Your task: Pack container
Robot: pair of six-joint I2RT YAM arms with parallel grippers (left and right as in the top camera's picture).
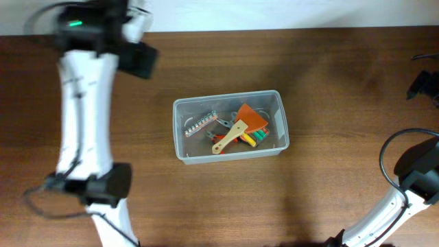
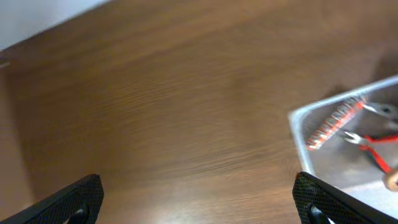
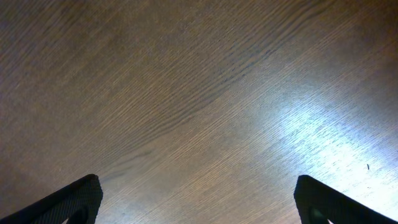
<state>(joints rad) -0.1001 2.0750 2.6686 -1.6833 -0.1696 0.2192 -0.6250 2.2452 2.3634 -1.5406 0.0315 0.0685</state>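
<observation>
The clear container (image 1: 180, 130) stands mid-table in the overhead view. It holds an orange scraper with a wooden handle (image 1: 241, 123), red-handled pliers (image 1: 221, 123), a strip of small bits (image 1: 199, 123) and a green and yellow piece (image 1: 251, 139). My left gripper (image 1: 140, 60) is up at the far left, apart from the container, open and empty. In the left wrist view (image 2: 199, 193) its fingers are spread wide over bare wood, with the container's corner (image 2: 298, 118) at the right. My right gripper (image 1: 422, 84) is at the far right edge, open and empty (image 3: 199, 193).
The brown wooden table (image 1: 322, 75) runs across the whole view. A pale wall strip lies along the far edge. A black cable (image 1: 387, 161) loops by the right arm at the lower right.
</observation>
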